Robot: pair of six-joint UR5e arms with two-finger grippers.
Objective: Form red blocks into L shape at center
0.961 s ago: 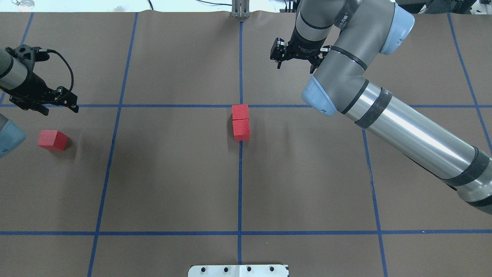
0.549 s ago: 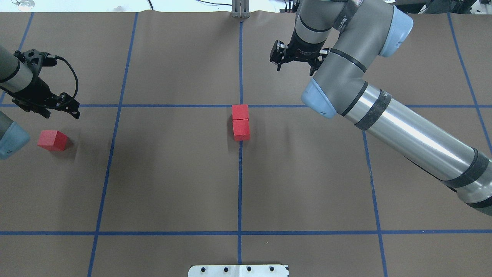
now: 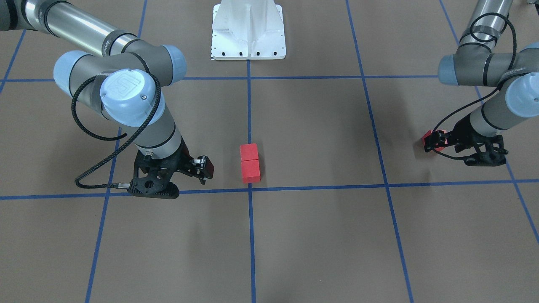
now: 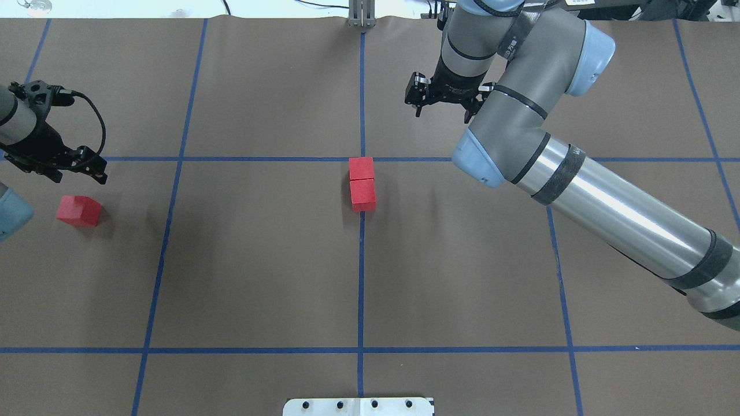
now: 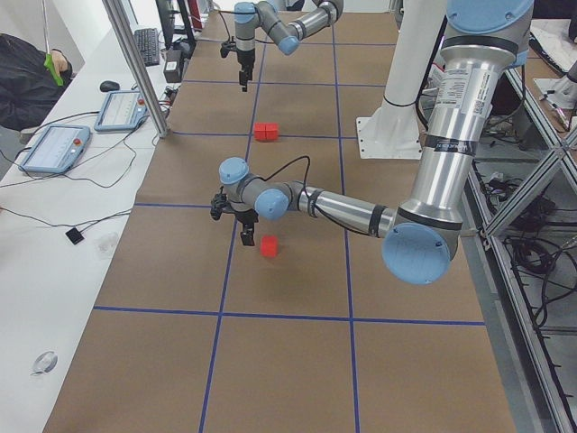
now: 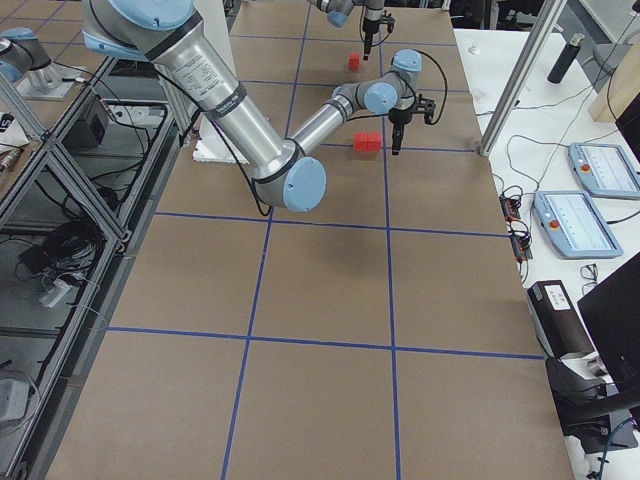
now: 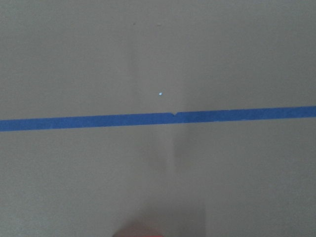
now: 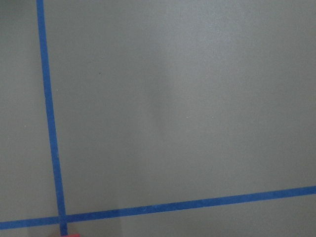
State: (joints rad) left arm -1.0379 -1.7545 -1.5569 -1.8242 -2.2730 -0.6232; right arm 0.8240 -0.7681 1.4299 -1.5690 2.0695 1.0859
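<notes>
Two red blocks (image 4: 362, 182) lie touching in a short line on the near side of the center (image 4: 362, 159), along the middle tape line. The third red block (image 4: 79, 210) sits alone at the far left. My left gripper (image 4: 80, 173) hangs open just beyond that block, not around it; in the front-facing view the block (image 3: 428, 137) peeks out behind its fingers. A red sliver shows at the bottom edge of the left wrist view. My right gripper (image 4: 441, 115) is open and empty, beyond and to the right of the center.
Brown gridded paper with blue tape lines (image 4: 173, 159) covers the table. The robot's white base plate (image 4: 358, 406) sits at the near edge. A metal post (image 4: 361, 14) stands at the far edge. The right arm's long forearm (image 4: 607, 208) spans the right half.
My left gripper has shifted left and a little nearer to the lone red block. The right gripper has moved only slightly. The blocks have not moved.
</notes>
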